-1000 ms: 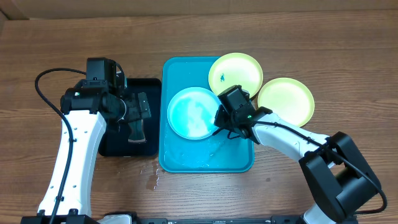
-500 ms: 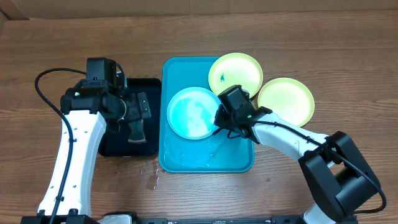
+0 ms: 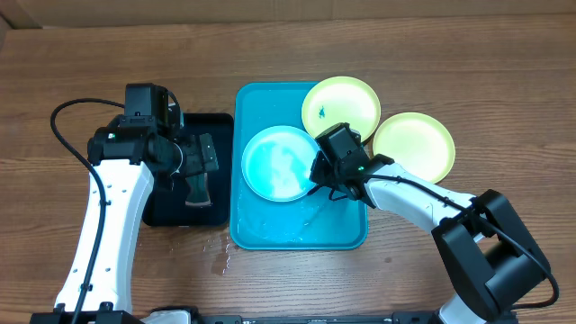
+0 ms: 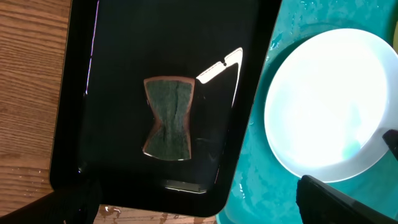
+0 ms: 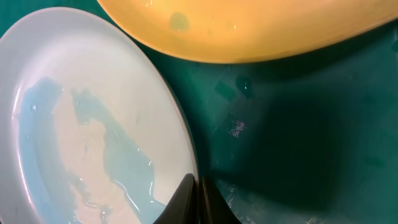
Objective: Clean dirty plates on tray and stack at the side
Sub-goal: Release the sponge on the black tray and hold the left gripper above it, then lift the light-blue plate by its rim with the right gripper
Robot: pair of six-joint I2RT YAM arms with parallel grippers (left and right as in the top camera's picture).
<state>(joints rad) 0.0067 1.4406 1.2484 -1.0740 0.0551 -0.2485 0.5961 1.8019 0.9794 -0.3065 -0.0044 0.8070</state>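
Right gripper (image 5: pixel 198 190), clenched, sits at the right rim of the wet light-blue plate (image 3: pixel 279 162), mid-frame on the tray (image 3: pixel 346 236) — probably to lift it, though a true pinch is unclear. Left gripper (image 3: pixel 202 169) hangs released over the sponge (image 4: pixel 169 118) at frame left — ready for scrubbing.

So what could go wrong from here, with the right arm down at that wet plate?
1. The right gripper has its jaws shut at the very rim of the light-blue plate, which is wet; a lift may slip.
2. The smudged yellow-green plate lies partly over the tray rim, close to that arm; a swing could knock it.
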